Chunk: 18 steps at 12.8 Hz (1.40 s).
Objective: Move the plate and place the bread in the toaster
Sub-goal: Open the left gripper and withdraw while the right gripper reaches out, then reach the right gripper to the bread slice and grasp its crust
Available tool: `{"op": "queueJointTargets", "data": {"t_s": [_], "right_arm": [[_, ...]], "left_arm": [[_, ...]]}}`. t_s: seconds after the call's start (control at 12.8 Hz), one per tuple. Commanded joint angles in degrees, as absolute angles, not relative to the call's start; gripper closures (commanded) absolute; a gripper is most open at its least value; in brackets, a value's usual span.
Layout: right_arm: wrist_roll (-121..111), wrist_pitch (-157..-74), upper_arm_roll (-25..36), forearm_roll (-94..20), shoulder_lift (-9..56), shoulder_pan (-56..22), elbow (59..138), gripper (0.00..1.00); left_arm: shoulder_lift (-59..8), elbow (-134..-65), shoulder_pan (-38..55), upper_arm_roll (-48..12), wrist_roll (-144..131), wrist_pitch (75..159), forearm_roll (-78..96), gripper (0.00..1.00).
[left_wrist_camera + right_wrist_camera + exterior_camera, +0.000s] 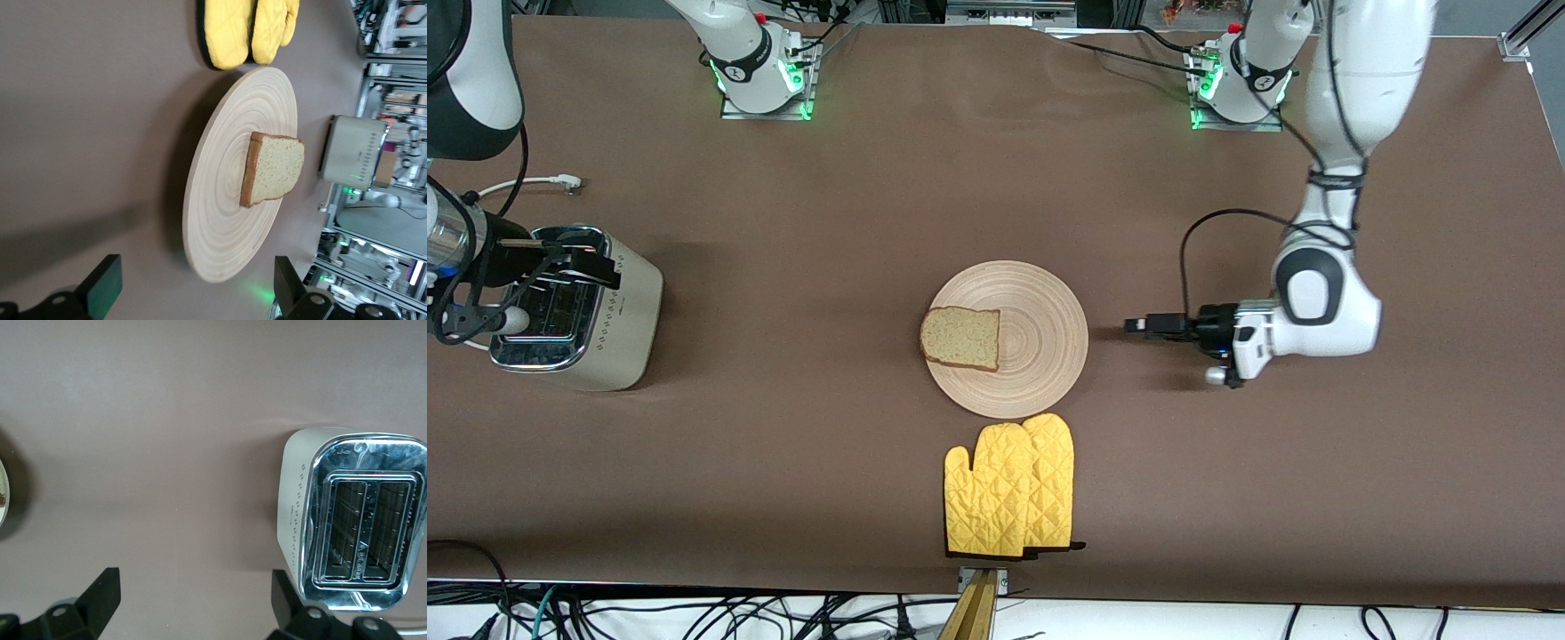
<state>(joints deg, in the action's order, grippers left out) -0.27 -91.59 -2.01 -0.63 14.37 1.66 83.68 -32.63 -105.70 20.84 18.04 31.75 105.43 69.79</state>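
Plate (1009, 339) mid-frame in the front view, on the counter (871, 204). Bread (960, 337) flat on its half toward the right arm's end, long side running across the frame. Toaster (576, 308) at mid-left edge, slots up. Left gripper (1136, 325) low, just right of the plate, fingers (101, 285) spread wide, empty, pointing at the rim. Right gripper (520, 258) over the toaster, fingers (101, 592) wide, empty. Mitts (1010, 487) just below the plate. Bread probably easier for the right arm.
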Motion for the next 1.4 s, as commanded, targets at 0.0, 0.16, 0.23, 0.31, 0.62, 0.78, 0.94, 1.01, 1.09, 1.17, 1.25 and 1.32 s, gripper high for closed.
{"op": "queueJointTargets", "data": {"t_s": [0.0,0.16,0.23,0.31,0.62,0.78,0.94,1.01,1.09,1.17,1.25,1.32], "right_arm": [[-0.35,-91.14,-2.28,-1.23,14.06,1.67,83.41,0.00],[0.26,-91.40,-2.28,-1.84,14.41,1.50,83.58,0.00],[0.61,-91.93,-2.29,-1.93,14.76,0.10,83.67,0.00],[2.18,-93.06,-2.29,-2.80,15.98,-1.39,83.67,0.00],[15.54,-99.03,-2.29,-7.29,20.29,-7.19,83.76,0.00],[19.31,-103.51,-2.29,-8.60,23.54,-10.44,84.02,0.00],[23.36,-109.13,-2.29,-9.05,27.23,-13.26,84.02,0.00],[24.34,-112.03,-2.29,-9.05,28.81,-14.23,84.02,0.00],[24.43,-114.41,-2.29,-9.05,30.48,-15.02,84.02,0.00],[24.52,-116.87,-2.29,-9.14,32.15,-15.81,84.02,0.00],[24.52,-118.98,-2.29,-9.14,33.47,-17.39,84.02,0.00],[24.87,-120.92,-2.29,-9.14,34.44,-18.19,84.02,0.00]], "left_arm": [[-22.00,-109.94,14.70,14.34,23.32,105.73,56.83,0.00],[-15.85,-111.70,11.61,12.14,17.61,105.91,47.86,0.00],[-12.78,-112.14,10.73,11.43,14.53,105.82,42.59,0.00],[-9.70,-112.41,9.68,10.21,11.54,105.82,36.36,0.00],[1.83,-113.99,6.94,5.28,1.42,104.07,16.04,0.00],[4.38,-113.21,6.59,3.44,-1.39,102.66,9.09,0.00],[4.66,-111.81,6.77,1.76,-5.87,101.18,2.83,0.00],[4.66,-110.75,6.77,1.58,-6.50,100.21,1.77,0.00],[4.75,-110.57,6.77,1.50,-6.50,99.85,1.50,0.00],[4.66,-110.57,6.77,1.49,-6.50,99.84,1.58,0.00],[4.66,-110.57,6.77,1.67,-6.42,99.84,1.50,0.00],[4.66,-110.22,6.68,1.76,-6.24,99.76,1.49,0.00]]}}
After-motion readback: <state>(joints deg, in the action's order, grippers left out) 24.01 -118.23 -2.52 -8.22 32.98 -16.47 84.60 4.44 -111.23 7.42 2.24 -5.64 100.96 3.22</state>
